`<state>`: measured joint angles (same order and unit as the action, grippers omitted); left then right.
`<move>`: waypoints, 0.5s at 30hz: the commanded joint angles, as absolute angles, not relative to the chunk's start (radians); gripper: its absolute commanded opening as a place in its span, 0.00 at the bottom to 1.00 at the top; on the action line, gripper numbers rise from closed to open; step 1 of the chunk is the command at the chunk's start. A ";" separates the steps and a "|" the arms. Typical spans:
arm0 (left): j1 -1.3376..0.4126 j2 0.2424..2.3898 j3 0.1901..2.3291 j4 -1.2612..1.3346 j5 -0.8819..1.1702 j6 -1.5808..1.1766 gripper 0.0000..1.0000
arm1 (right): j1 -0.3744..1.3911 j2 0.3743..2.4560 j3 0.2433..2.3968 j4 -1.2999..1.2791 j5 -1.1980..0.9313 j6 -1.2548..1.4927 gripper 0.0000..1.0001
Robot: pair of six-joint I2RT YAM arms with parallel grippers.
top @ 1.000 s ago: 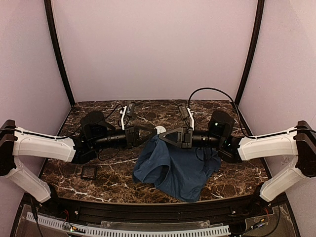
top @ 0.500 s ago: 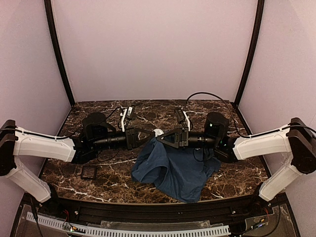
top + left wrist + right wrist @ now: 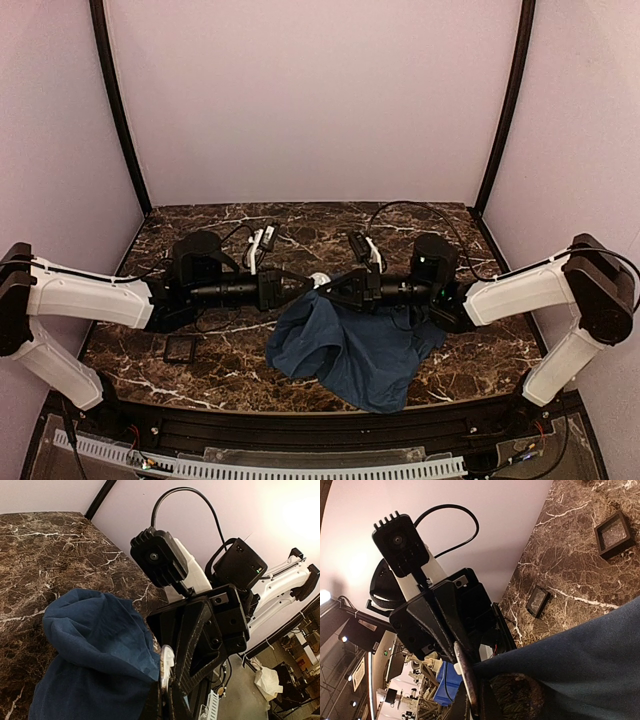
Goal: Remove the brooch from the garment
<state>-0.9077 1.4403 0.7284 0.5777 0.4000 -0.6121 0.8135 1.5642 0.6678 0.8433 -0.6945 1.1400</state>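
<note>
The blue garment (image 3: 350, 345) lies bunched on the marble table, its top edge lifted to where both grippers meet. The brooch (image 3: 320, 280) is a tiny pale disc at that edge. In the left wrist view the brooch (image 3: 167, 666) stands edge-on between the fingers of my left gripper (image 3: 165, 700), which is shut on it, with the garment (image 3: 95, 650) hanging to its left. My left gripper (image 3: 308, 287) faces my right gripper (image 3: 328, 288) tip to tip. My right gripper (image 3: 479, 705) is shut on the garment (image 3: 580, 665) right beside the disc.
A small black square tray (image 3: 180, 348) lies near the table's front left. The right wrist view shows two black trays (image 3: 615, 534) (image 3: 538, 601) on the marble. Cables loop over both wrists. Pale walls close in the table on three sides.
Both grippers, still shut and tip to tip, have sunk slightly toward the near edge, taking the brooch and the garment's top edge with them. The wrist cameras have swung round.
</note>
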 commanded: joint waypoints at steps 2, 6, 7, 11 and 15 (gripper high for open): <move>-0.977 1.391 0.783 0.626 0.580 -0.527 0.01 | 0.752 1.642 0.652 0.680 -0.550 1.217 0.00; -0.989 1.393 0.798 0.591 0.593 -0.511 0.01 | 0.752 1.661 0.659 0.684 -0.565 1.217 0.00; -0.989 1.394 0.802 0.582 0.597 -0.508 0.01 | 0.752 1.665 0.661 0.684 -0.567 1.215 0.00; -0.991 1.393 0.798 0.570 0.574 -0.503 0.01 | 0.752 1.666 0.668 0.692 -0.577 1.188 0.00; -0.991 1.386 0.781 0.541 0.470 -0.518 0.01 | 0.752 1.627 0.675 0.679 -0.585 1.107 0.00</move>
